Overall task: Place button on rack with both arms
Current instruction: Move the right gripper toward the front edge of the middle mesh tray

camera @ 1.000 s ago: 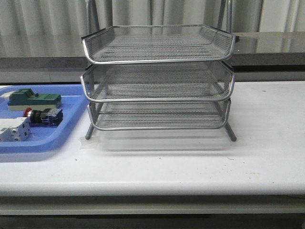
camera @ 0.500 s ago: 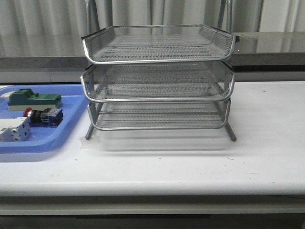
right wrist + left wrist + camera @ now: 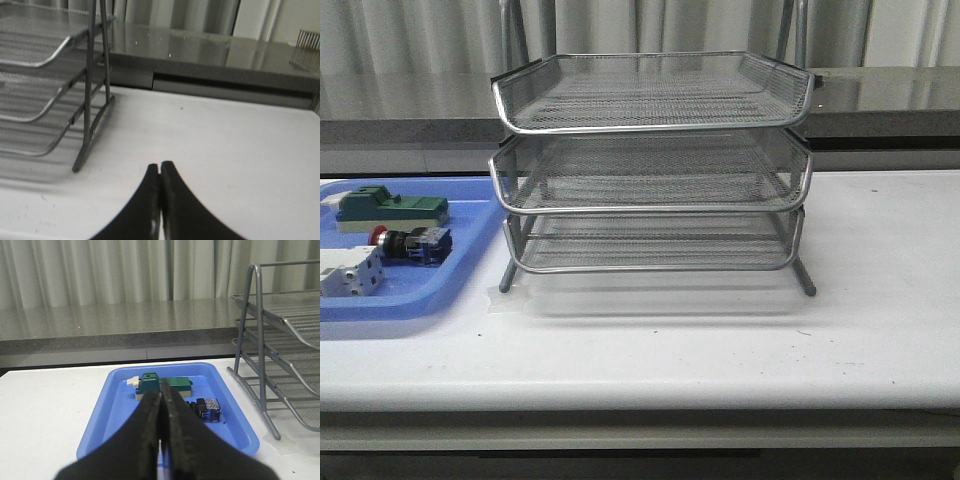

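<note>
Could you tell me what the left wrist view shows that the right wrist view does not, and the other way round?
Only the left wrist view shows the blue tray with the green block and the button in it, seen past the shut left gripper. Only the right wrist view shows the shut right gripper over a bare stretch of white table on the rack's other side. Both share the rack, seen from opposite ends, the white table, and the grey ledge behind it.
</note>
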You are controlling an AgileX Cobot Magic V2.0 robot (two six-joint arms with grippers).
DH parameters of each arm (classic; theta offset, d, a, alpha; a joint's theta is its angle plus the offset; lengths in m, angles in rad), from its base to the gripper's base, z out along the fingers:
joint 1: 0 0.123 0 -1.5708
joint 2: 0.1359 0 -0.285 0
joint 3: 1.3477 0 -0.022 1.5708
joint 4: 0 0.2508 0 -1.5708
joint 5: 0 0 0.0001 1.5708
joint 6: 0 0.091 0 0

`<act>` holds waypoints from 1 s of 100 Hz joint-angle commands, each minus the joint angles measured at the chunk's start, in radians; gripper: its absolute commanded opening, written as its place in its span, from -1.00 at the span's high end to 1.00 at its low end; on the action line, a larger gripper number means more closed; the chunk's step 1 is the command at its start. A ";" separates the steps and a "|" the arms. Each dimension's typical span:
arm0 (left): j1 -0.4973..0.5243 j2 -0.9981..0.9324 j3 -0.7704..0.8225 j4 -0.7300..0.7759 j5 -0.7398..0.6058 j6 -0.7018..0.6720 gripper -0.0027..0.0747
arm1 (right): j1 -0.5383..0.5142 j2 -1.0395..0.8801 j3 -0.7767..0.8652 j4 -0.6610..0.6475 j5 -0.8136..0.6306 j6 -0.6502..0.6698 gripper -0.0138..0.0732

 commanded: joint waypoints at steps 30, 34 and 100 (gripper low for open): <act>0.003 -0.032 0.046 -0.001 -0.077 -0.006 0.98 | -0.002 0.043 -0.192 0.077 -0.081 -0.006 0.82; 0.003 -0.032 0.046 -0.001 -0.077 -0.006 0.98 | -0.002 0.068 -0.233 0.095 -0.039 -0.006 0.82; 0.003 -0.032 0.046 -0.001 -0.077 -0.006 0.98 | -0.002 0.779 -0.654 0.754 0.499 -0.006 0.82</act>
